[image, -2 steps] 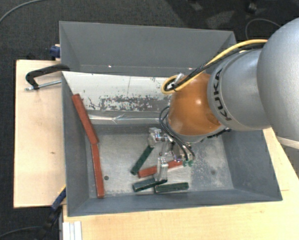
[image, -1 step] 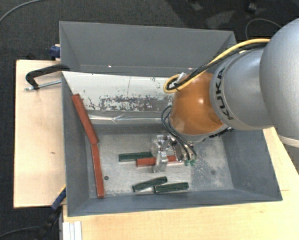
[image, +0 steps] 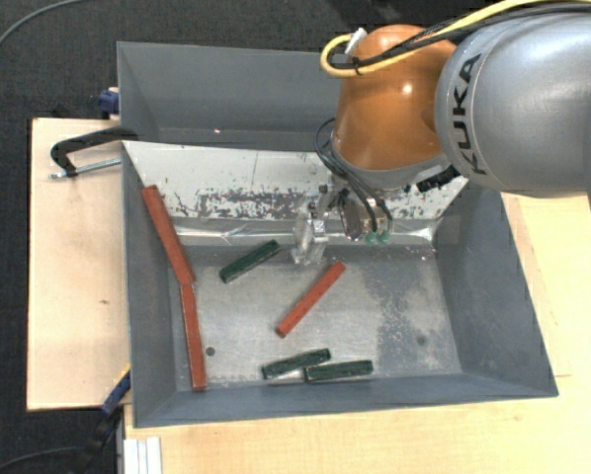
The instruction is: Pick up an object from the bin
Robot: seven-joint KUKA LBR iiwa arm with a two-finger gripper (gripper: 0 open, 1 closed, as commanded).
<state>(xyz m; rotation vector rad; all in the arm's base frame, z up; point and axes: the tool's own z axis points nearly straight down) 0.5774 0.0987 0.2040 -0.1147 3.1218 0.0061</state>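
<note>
My gripper (image: 311, 239) hangs low over the middle of the bin, near the back wall. A red flat bar (image: 311, 298) lies slanted on the floor, its upper end just below and right of the gripper. To the gripper's left rests a dark green bar (image: 248, 262), also slanted. Nothing shows held in the gripper.
Two long red bars lean along the left wall, one at the back (image: 167, 235) and one toward the front (image: 193, 334). Two dark green bars (image: 295, 364) (image: 340, 370) lie end to end by the front wall. The arm's orange cover looms over the back right.
</note>
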